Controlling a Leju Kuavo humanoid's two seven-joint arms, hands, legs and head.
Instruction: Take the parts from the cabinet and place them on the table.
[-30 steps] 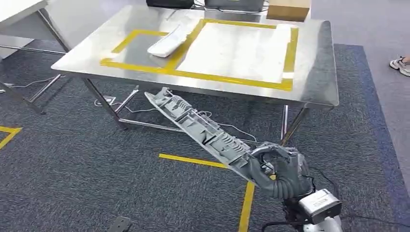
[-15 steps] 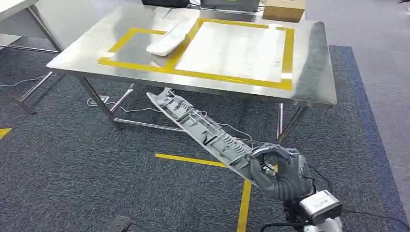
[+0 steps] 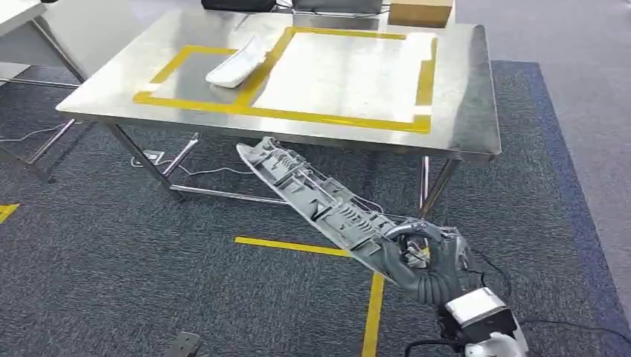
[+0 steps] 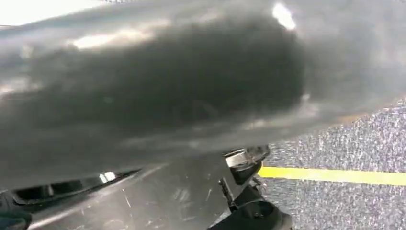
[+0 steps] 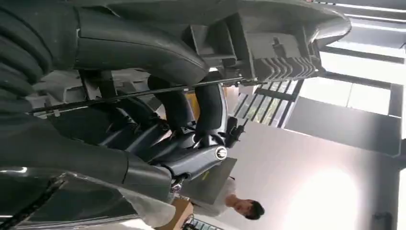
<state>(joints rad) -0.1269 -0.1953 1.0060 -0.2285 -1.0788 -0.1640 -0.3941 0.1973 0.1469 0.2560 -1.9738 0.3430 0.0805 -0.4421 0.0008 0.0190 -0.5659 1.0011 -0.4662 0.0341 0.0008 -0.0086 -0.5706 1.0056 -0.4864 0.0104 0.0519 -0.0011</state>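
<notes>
One hand [image 3: 424,264] (right) grips long part [image 3: 312,197].

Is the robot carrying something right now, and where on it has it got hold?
Yes. Its right hand grips a long grey ribbed plastic part by its near end, while the far end sticks out toward the steel table.

cardboard box [image 3: 420,13] | floor tape line [image 3: 292,247] | person [image 5: 242,207]
</notes>
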